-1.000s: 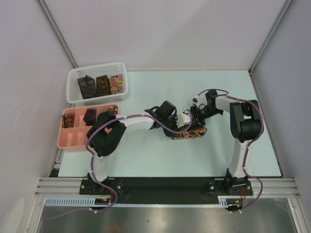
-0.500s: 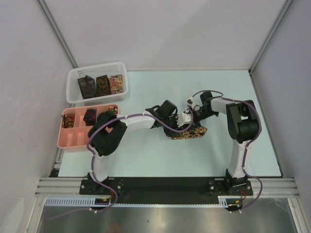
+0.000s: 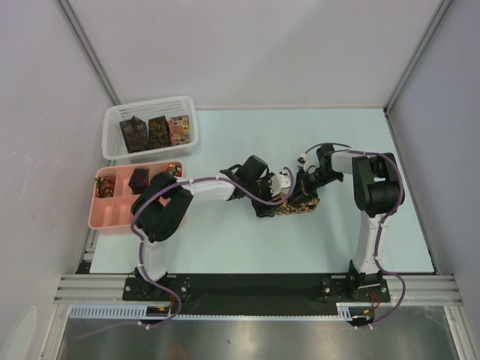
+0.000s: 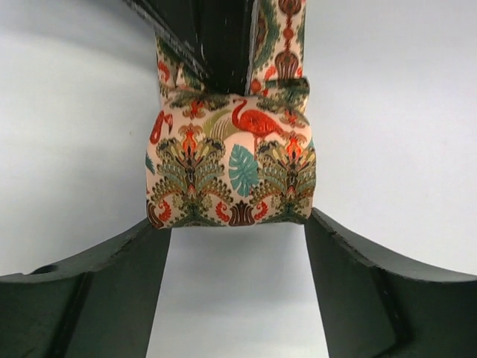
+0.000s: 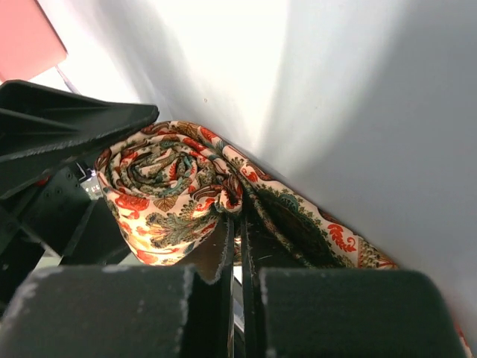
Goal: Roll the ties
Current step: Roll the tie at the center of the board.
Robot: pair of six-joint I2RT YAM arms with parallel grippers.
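One patterned tie point(image 3: 296, 206) lies on the pale counter point(image 3: 225, 247), well to the right of the pink tray point(image 3: 112, 216), with both arms reaching in over it. Most of it is wound into a plump roll, and a loose strip trails away from the roll on the side far from the tray. The left claw point(image 4: 232, 227) comes at the roll from the tray side with its jaws spread wide. The roll sits just at its fingertips, one finger point(image 4: 97, 291) at each lower corner, bracketing it rather than squeezing. The right claw point(image 5: 240, 291) comes from the other side, its jaws drawn almost together and pinched on the fabric where the strip leaves the roll. Other small rolls sit in the tray's back compartments, and folded ties stand in the white basket point(image 3: 112, 154) just behind the tray.
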